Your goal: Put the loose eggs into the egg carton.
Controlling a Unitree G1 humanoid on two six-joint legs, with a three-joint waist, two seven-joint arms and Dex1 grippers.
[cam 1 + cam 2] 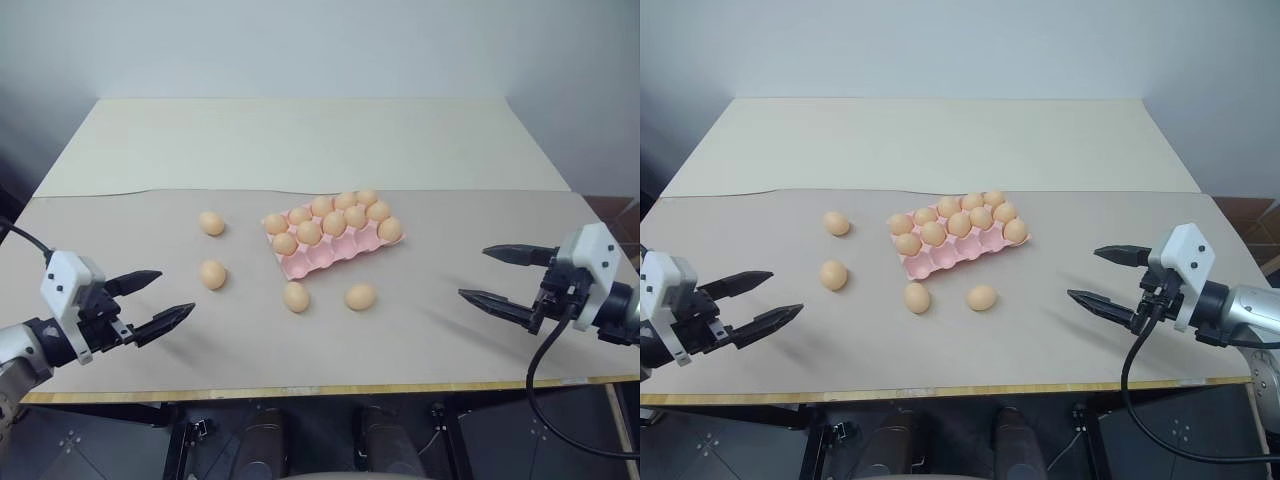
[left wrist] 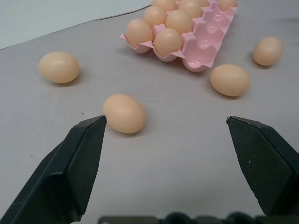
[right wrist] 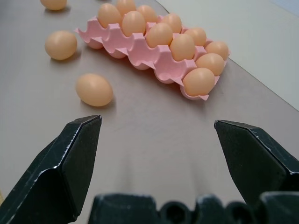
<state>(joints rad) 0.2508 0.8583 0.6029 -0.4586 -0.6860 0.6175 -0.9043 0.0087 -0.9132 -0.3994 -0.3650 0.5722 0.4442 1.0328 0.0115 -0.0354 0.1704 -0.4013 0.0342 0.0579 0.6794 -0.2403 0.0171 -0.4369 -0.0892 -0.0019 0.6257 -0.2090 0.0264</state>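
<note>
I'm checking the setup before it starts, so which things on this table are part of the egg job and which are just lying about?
Part of the job:
- four loose eggs
- pink egg carton, near row empty
- left gripper and right gripper, both open

Just there:
- table
- grey-brown cover sheet

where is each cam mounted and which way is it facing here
Left eye and right eye views: on the head, looking forward and down over the table; the open left gripper and right gripper show at the sides.
Left wrist view: on the left wrist, looking along its fingers at a loose egg.
Right wrist view: on the right wrist, looking along its fingers toward the carton.
All views share the carton and loose eggs.
</note>
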